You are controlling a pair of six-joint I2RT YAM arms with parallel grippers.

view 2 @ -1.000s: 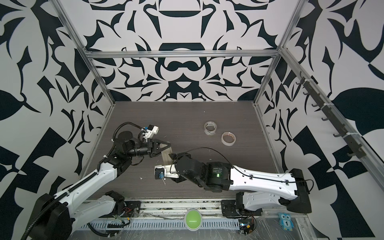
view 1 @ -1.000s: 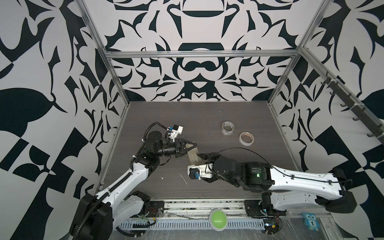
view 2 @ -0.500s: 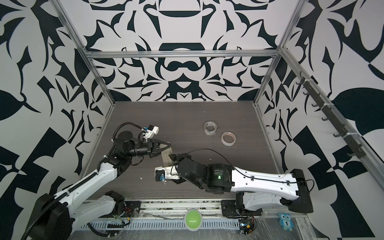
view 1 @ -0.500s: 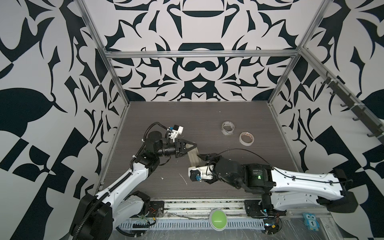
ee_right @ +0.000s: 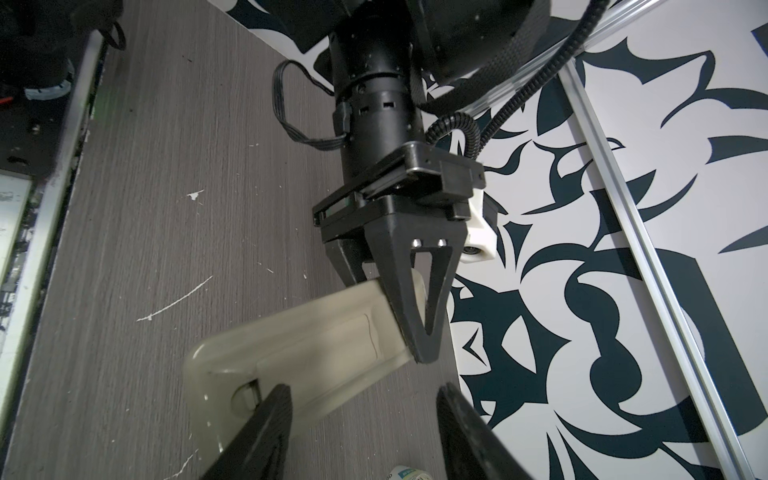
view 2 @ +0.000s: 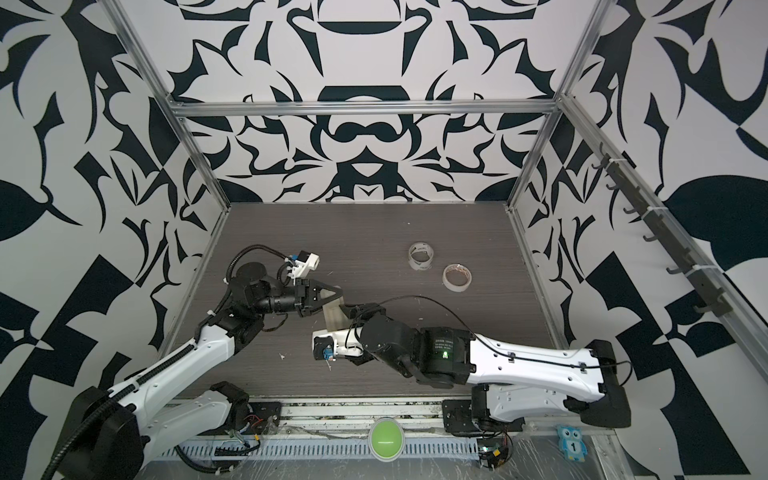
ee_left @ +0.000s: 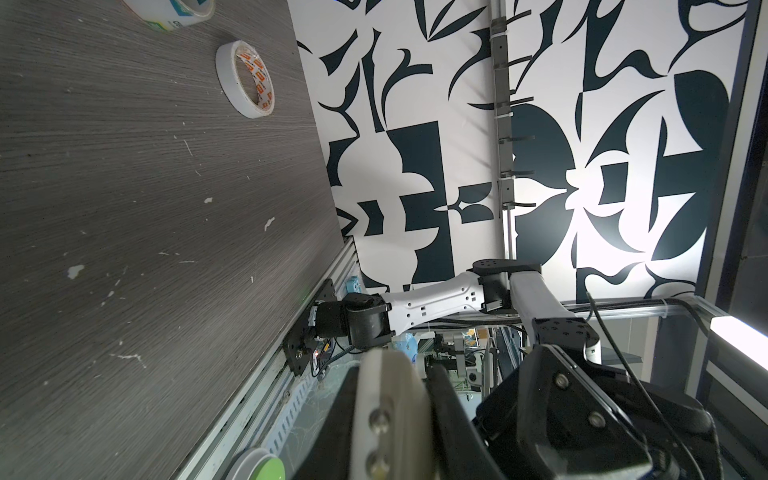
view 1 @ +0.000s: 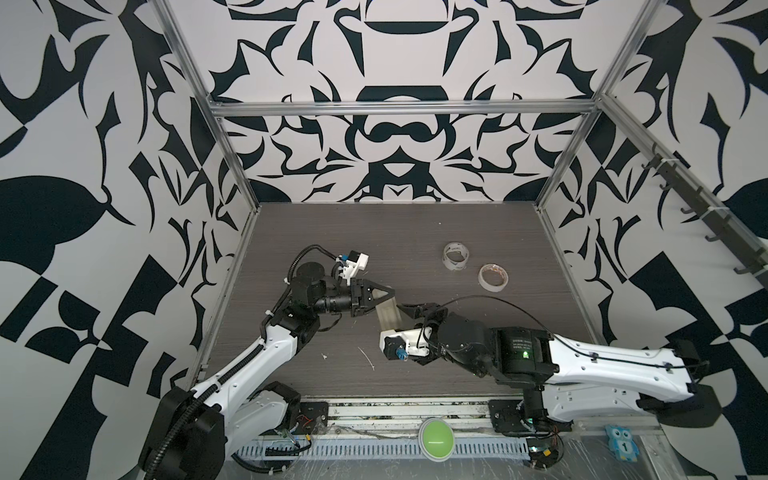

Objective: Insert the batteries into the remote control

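Clamping the remote (ee_right: 299,353) by one end, left pincer (ee_right: 395,320) grips; right pincer (ee_right: 365,390) half-spread, empty; batteries unseen, loading seemingly unstarted.

Two tape rolls lie close together, not touching, on the dark wood-grain bench (view 1: 353,232) — a clear tape roll (view 1: 455,266) and a white tape roll (view 1: 493,287). Along the front edge sit a green dome button (view 1: 435,433) and a blue owl tag (view 1: 620,445).

High front stereo pair; wrist close-ups
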